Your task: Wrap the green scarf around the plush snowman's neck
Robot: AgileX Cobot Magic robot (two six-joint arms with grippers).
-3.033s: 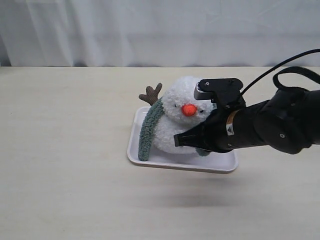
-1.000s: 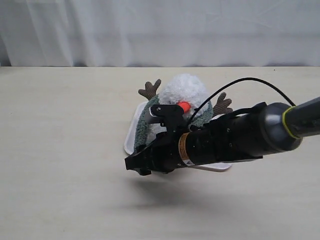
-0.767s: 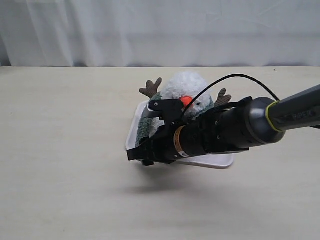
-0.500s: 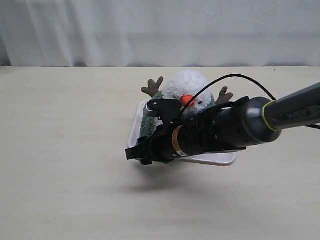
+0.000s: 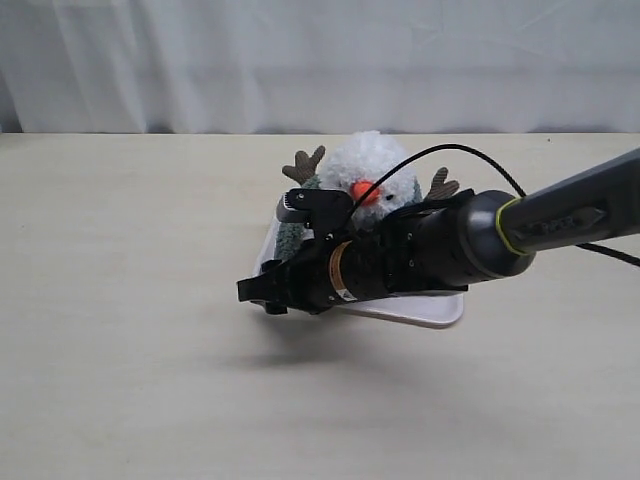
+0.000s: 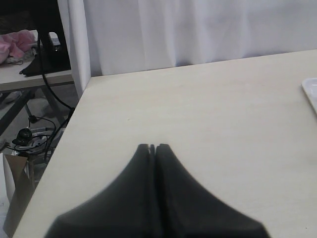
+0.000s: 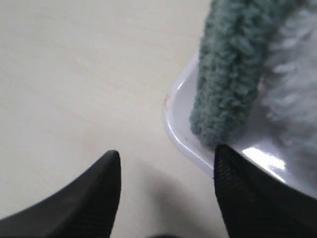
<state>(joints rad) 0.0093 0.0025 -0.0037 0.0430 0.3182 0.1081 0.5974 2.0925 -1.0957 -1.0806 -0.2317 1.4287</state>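
**Right claw open at tray rim, left claw shut at counter corner**

Plush snowman (image 5: 368, 165) sits upright in a white tray (image 5: 440, 312) mid-counter, somewhat nearer the edge by the white curtain (image 5: 200, 60). Orange nose (image 5: 363, 190) faces the near edge; 2 brown twig arms (image 5: 303, 165) stick out either side of the head.

Green scarf (image 5: 289, 238) hangs down the snowman's side twd the left edge of the counter (image 5: 120, 350). In the right wrist view the scarf (image 7: 228, 84) lies vs the white fluff (image 7: 292, 99), its end resting inside the tray just by the rim (image 7: 183, 134). Neck is hidden behind the right arm (image 5: 450, 245), so can't tell how far round it the scarf goes.

Right claw (image 5: 254, 292) reaches across in front of the snowman, low over the tray's left rim. Its 2 fingers (image 7: 99, 198) are spread apart w/ nothing between them but counter and rim (image 7: 167, 151). 1 finger is just beside the scarf end; can't tell if it touches. A black cable (image 5: 470, 155) loops over the arm.

Left claw (image 6: 152, 146) has fingers pressed together, gripping nothing, over bare counter near a corner, well apart from the tray (image 6: 309, 91).
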